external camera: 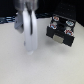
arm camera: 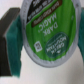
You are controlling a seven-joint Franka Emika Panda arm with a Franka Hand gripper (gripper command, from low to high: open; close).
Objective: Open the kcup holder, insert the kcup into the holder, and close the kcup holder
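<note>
Kcup (arm camera: 47, 37) clamped between gripper (arm camera: 42, 40) pads, carried apart from kcup holder (external camera: 61, 29), presumably for insertion.

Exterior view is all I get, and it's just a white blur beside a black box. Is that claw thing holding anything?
Observer: Yes. In the wrist view the gripper is shut on the kcup, with teal pads against its sides.
Operator: Is there any writing on the cup?
Observer: The green lid faces the wrist camera and reads "Dark Magic" in white letters.
</note>
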